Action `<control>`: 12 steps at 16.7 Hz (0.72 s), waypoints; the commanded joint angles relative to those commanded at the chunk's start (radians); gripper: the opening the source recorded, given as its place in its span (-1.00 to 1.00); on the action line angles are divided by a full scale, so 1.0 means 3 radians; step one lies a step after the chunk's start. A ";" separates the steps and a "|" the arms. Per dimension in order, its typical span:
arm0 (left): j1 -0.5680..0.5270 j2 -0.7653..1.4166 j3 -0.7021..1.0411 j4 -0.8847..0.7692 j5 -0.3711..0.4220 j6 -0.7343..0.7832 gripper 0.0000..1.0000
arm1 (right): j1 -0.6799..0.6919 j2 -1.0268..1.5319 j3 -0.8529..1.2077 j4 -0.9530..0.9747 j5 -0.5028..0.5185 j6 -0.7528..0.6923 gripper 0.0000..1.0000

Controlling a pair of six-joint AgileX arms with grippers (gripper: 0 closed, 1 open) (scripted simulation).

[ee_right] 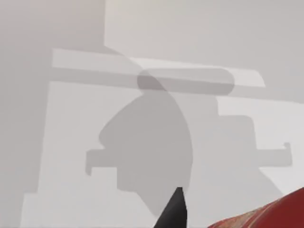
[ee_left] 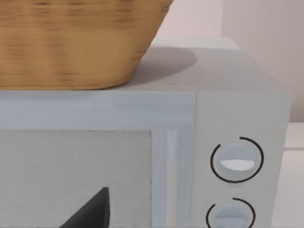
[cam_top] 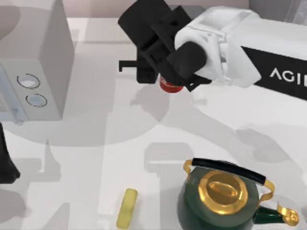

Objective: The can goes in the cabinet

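Toward the far middle of the white surface [cam_top: 96, 158], my right gripper [cam_top: 165, 76] hangs over the small red cylindrical can [cam_top: 169, 85] — a sliver of red peeks out beneath the black fingers in the top view, and a curved red edge sits close in the right wrist view. I judge the can is held, lifted off the surface, though whether the fingers are truly clamped on it I cannot tell. My left arm is parked at the left edge, its gripper [ee_left: 88, 211] close to the pale grey boxy cabinet [cam_top: 33, 62] with two round dials and a woven wicker basket [ee_left: 71, 42] on top.

The risk from here is the carry — smooth metal can slip between hard fingers if I swing quickly, and the cabinet front looks shut, so pushing the can at it would only knock it loose. Nearer the front stand a glossy dark green kettle [cam_top: 220, 201] with a brass lid, and a small yellow bar [cam_top: 127, 208] lying flat.
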 joint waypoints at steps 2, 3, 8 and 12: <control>0.0000 0.0000 0.0000 0.0000 0.0000 0.0000 1.00 | -0.0011 0.0013 -0.0005 0.0009 0.0001 0.0007 -1.00; 0.0000 0.0000 0.0000 0.0000 0.0000 0.0000 1.00 | -0.0020 -0.0005 -0.0023 0.0015 -0.0003 -0.0001 -1.00; 0.0000 0.0000 0.0000 0.0000 0.0000 0.0000 1.00 | -0.0251 -0.0441 -0.0409 0.0177 -0.0135 -0.0187 -1.00; 0.0000 0.0000 0.0000 0.0000 0.0000 0.0000 1.00 | -0.0570 -0.1183 -0.1059 0.0440 -0.0350 -0.0456 -1.00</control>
